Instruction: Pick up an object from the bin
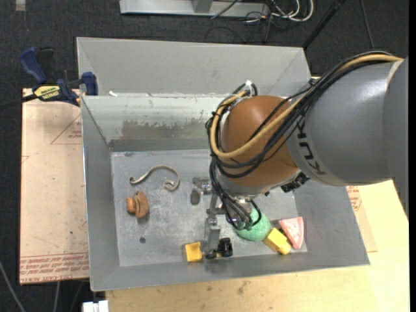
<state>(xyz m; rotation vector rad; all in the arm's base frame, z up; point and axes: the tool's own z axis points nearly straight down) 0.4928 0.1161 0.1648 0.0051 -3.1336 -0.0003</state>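
- Bin (97, 187): grey metal, with sloping walls and a flat, scuffed floor. The loose items lie singly, not heaped.
- Brown lump (137, 205): a small knobbly piece on the left part of the floor, well apart from the gripper.
- Curved grey strip (158, 173): a thin hook-shaped piece lying flat, just behind and to the right of the brown lump.
- Dark speck (142, 240): a tiny item on the bare floor in front of the brown lump; its kind cannot be told.
- Small grey metal piece (195, 194): mid-floor, near the left side of the gripper's body.
- Yellow cube (193, 251): sits close to the front wall, just beside the gripper's tip on its left. Whether they touch cannot be told.
- Gripper (212, 248): reaches down to the floor near the front wall, its tip between the yellow cube and a small black piece. Whether it is released, clenched or grasping anything cannot be told.
- Small black piece (225, 246): just beside the gripper's tip on its right, near the front wall.
- Green ball (257, 229): a rounded green item right of the gripper, partly hidden under the wrist.
- Second yellow block (277, 241): lies tilted, touching or just beside the green ball's right side.
- Pink wedge (294, 231): a triangular piece just beside the second yellow block, near the right wall.
- Orange cover (253, 135): a domed cover on the wrist above the mid-floor, wrapped by looped cables (224, 149).
- Arm (354, 132): a grey body entering from the right over the bin's right wall.
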